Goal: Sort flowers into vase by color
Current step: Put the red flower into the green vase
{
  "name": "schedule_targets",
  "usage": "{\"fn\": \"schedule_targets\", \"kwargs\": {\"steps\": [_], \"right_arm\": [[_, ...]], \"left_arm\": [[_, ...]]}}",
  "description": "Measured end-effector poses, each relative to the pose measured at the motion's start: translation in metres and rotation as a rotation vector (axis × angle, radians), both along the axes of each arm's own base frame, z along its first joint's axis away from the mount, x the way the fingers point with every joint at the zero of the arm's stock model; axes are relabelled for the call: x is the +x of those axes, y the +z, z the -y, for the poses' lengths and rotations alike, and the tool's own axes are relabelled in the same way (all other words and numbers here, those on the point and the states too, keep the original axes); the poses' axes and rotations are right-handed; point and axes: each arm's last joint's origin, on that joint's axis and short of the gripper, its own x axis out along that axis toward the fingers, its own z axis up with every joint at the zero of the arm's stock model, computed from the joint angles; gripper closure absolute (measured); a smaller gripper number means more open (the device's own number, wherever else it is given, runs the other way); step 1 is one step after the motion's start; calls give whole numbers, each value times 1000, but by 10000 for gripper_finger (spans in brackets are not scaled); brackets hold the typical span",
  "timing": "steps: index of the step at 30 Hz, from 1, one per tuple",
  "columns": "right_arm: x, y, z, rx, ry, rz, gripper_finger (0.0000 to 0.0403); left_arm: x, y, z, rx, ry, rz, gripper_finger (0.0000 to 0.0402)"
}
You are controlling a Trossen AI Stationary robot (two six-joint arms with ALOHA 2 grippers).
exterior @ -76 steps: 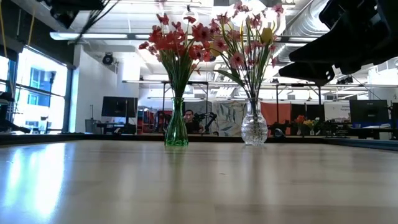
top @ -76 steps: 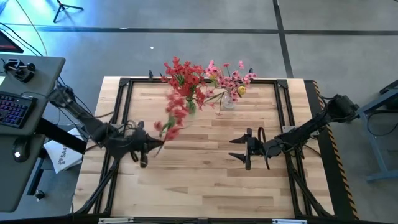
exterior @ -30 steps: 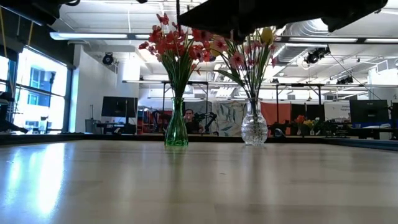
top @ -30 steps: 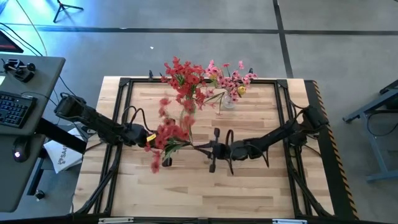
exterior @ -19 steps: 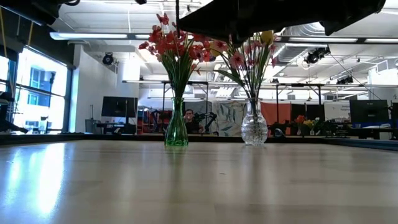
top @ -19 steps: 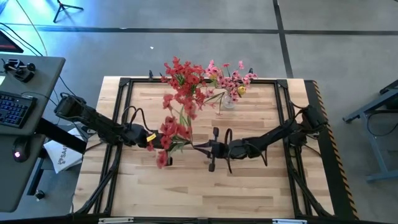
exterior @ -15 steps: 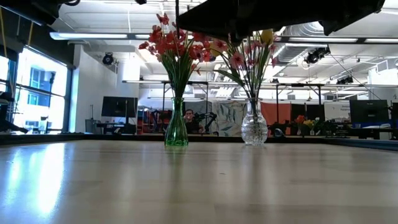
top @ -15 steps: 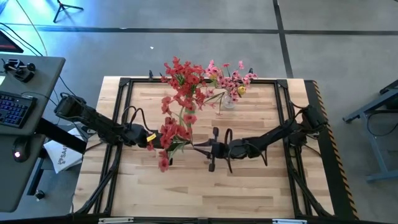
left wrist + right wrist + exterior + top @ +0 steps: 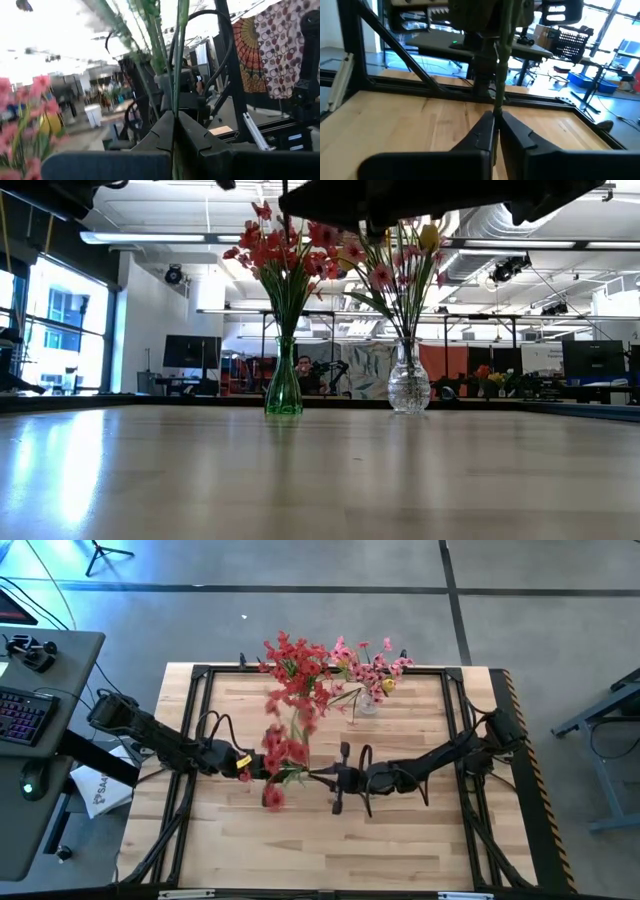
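Grey floor (image 9: 300, 610), desk (image 9: 40, 690), bright window (image 9: 60, 320).

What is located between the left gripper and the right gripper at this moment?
In the high view, a red flower spray spans the gap: the left gripper and the right gripper are both shut on its green stem, above the table.

Two vases stand at the worktop's far edge: a green vase (image 9: 284, 390) holding red flowers (image 9: 292, 660) and a clear vase (image 9: 408, 384) holding pink flowers (image 9: 368, 662), plus one yellow bloom (image 9: 388, 685). One red spray (image 9: 277, 755) hangs between two grippers, left gripper (image 9: 247, 767) and right gripper (image 9: 322, 776).
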Motion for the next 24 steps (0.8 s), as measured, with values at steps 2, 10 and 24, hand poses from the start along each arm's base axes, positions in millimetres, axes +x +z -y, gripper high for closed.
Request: {"fn": "schedule_targets", "kwargs": {"steps": [2, 10, 24], "right_arm": [[0, -2, 1, 1, -30, -19, 390], [3, -22, 8, 63, -82, -125, 398], [5, -17, 7, 60, -21, -77, 401]], "left_arm": [[0, -1, 0, -51, 16, -40, 400], [-11, 10, -1, -15, 114, -508, 332], [-4, -11, -3, 22, 134, -578, 238]]}}
